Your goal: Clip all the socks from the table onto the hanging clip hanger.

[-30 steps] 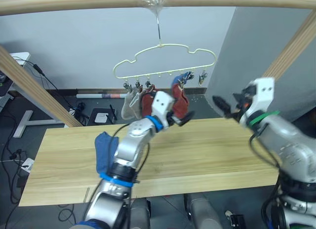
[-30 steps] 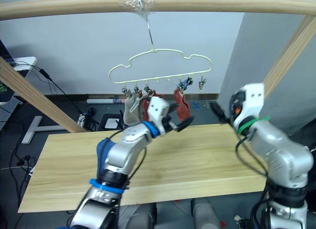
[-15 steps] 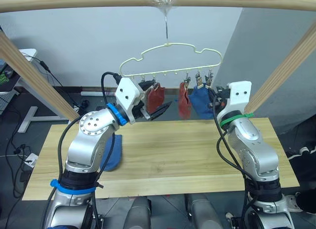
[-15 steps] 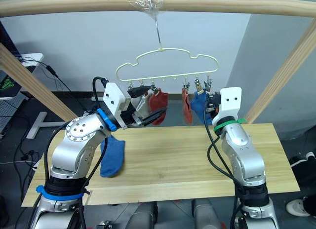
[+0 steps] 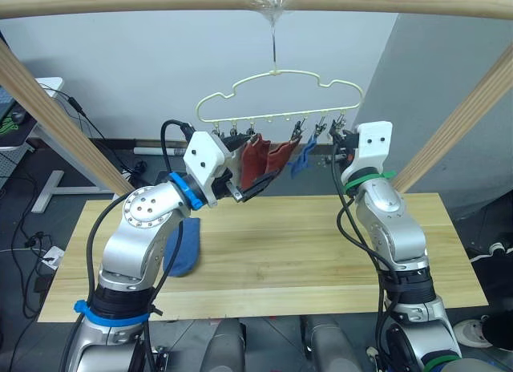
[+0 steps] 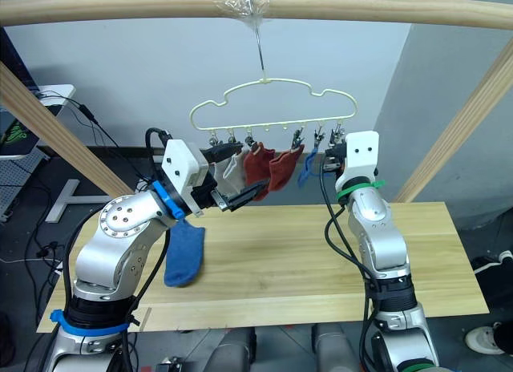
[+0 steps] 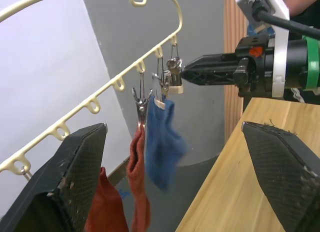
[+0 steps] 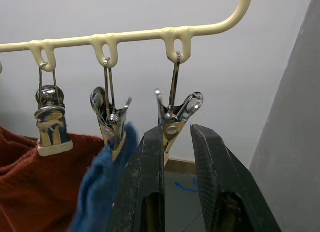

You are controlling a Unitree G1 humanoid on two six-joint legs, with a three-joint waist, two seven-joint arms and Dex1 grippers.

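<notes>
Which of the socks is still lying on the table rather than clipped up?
A blue sock, flat on the table beneath the left arm. The others, grey, rust-red and the other blue, hang from the clip hanger.

The long wooden worktop (image 6: pixel 321 252) is carrying one thing — a blue sock (image 6: pixel 183 256). It is lying flat near the left end.

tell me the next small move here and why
Probably close the right gripper at the clips by the hanging blue sock. There looks to be one sock left on the table, and the end clip by the right gripper hangs empty, next to the blue sock already clipped.
</notes>
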